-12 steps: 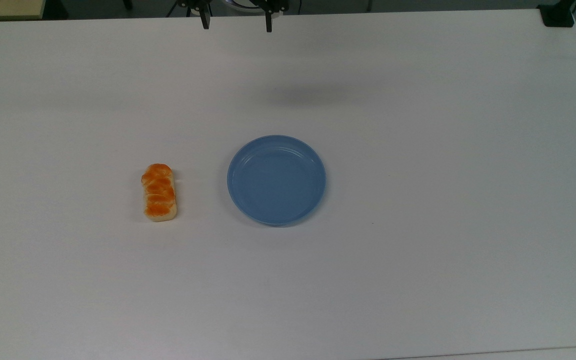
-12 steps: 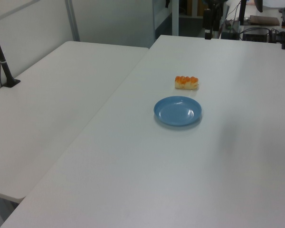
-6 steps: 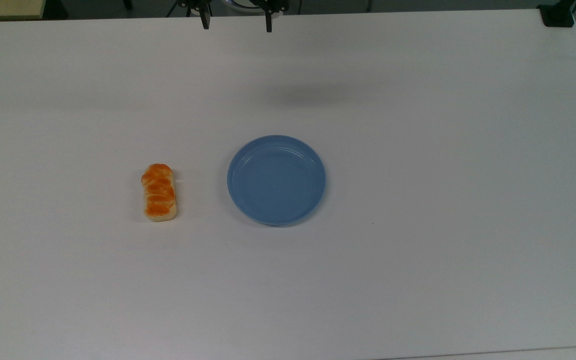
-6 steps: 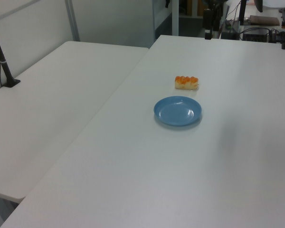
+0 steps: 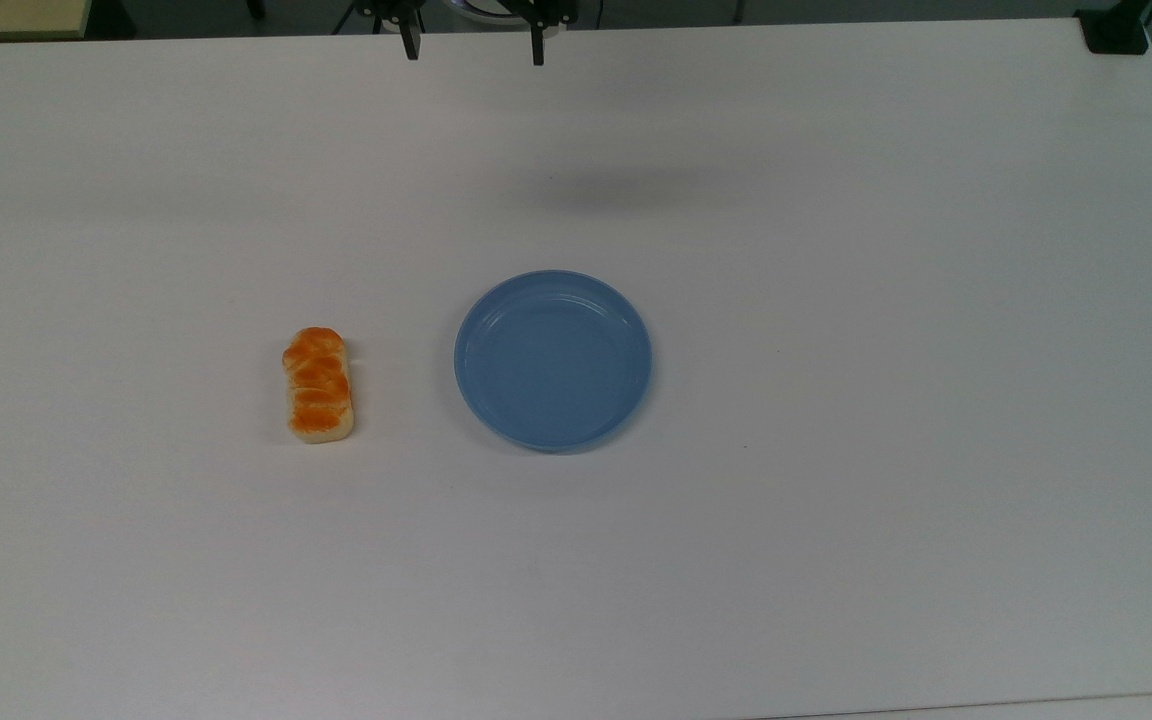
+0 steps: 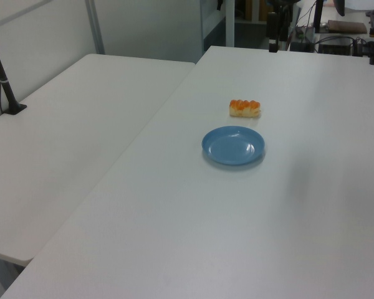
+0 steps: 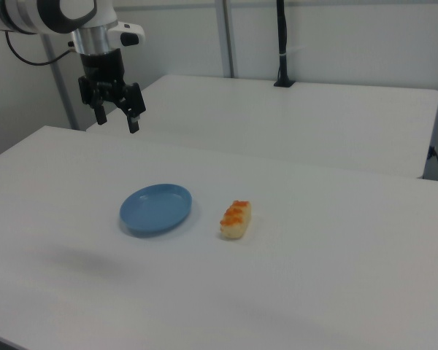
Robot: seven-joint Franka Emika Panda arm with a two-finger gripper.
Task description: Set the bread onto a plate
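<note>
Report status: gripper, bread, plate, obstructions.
Gripper open, high above the table, holding nothing. Bread flat on the table, apart from the plate. Plate bare. Nothing between them.

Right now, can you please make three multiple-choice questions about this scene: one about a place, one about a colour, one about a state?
1. In the top view, where does the bread lie?
A. on the plate
B. on the table, at the top view's left of the plate
C. under the end effector

2. What colour is the plate?
A. blue
B. red
C. green

3. In what state is the end effector?
A. shut on the bread
B. open and empty, high above the table
C. pressed into the plate

Answers:
1 B: the bread rests on the white table, apart from the plate.
2 A: the plate is plain blue in every view.
3 B: the end effector hangs in the air with its fingers spread and nothing between them.
</note>
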